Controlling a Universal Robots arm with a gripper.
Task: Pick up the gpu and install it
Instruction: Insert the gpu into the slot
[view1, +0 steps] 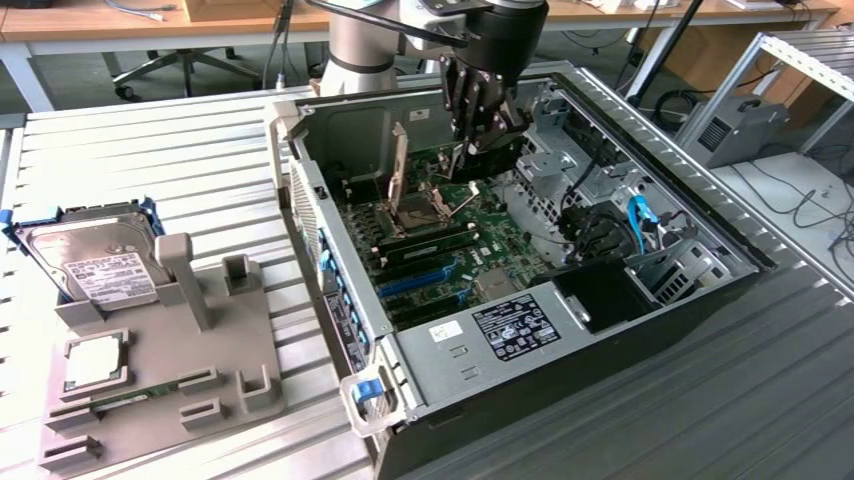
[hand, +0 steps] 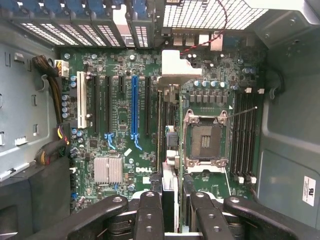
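Inside computer case (view1: 694, 215), gpu (hand: 168, 150) between pincer (hand: 170, 192) fingers

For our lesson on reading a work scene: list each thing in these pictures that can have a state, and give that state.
gripper: shut on the gpu, inside the computer case.
gpu: held edge-down above the motherboard, not yet seated.
computer case: side panel off, open.
CPU socket: open, empty.
blue slot: empty.
hard drive: resting in the grey holder outside the case.

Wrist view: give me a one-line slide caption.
Gripper holding the gpu edge-on above the motherboard, between the expansion slots and the CPU socket.
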